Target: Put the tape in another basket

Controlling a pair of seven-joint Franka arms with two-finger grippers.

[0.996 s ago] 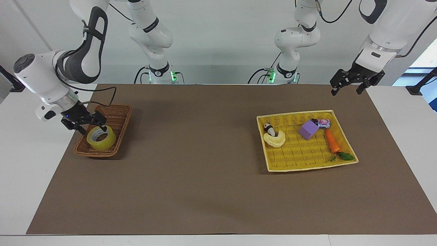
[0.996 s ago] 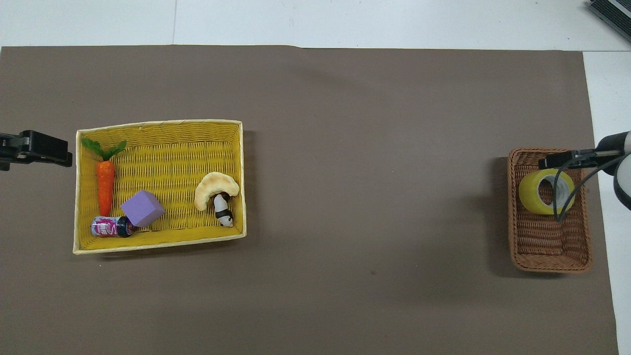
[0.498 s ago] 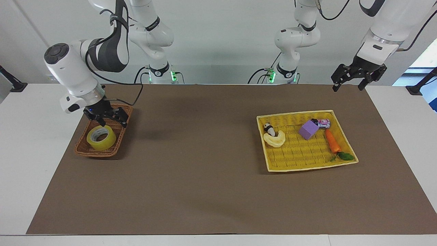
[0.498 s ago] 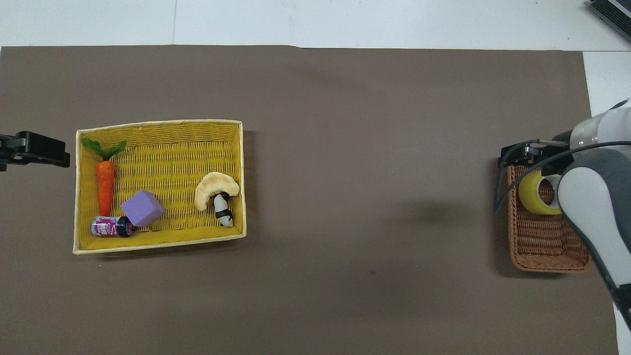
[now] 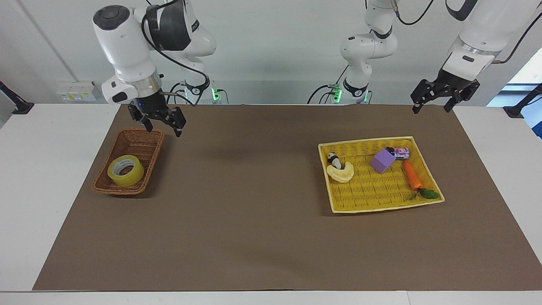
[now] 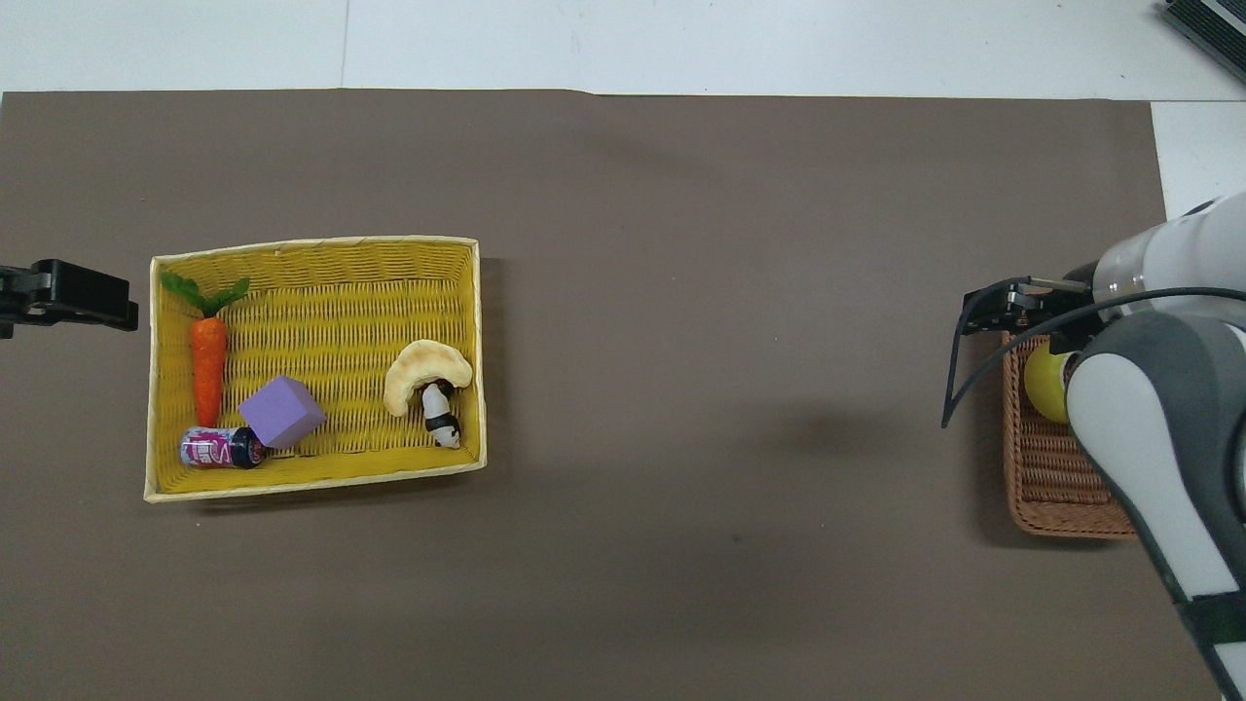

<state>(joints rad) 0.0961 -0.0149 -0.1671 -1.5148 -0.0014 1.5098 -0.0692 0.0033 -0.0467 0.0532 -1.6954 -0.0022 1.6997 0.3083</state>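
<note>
The tape (image 5: 125, 170), a yellow roll with a pale core, lies in the dark brown wicker basket (image 5: 142, 136) at the right arm's end of the table. My right gripper (image 5: 164, 128) is open and empty, raised in the air over that basket, clear of the tape. In the overhead view the right arm covers most of the tape (image 6: 1042, 387) and part of the basket (image 6: 1046, 482); the right gripper (image 6: 1012, 310) shows at the basket's edge. My left gripper (image 5: 430, 108) is open and empty, and waits in the air at the left arm's end of the table.
A shallow yellow tray-basket (image 5: 364, 142) toward the left arm's end holds a carrot (image 5: 412, 174), a purple block (image 5: 382, 160), a small can (image 5: 400, 152), a pale curved toy (image 5: 341, 173) and a panda figure (image 5: 333, 159). A brown mat (image 5: 254, 212) covers the table.
My right gripper rose away from the tape, which stays in the brown basket, and swung toward the table's middle. The left gripper barely moved.
</note>
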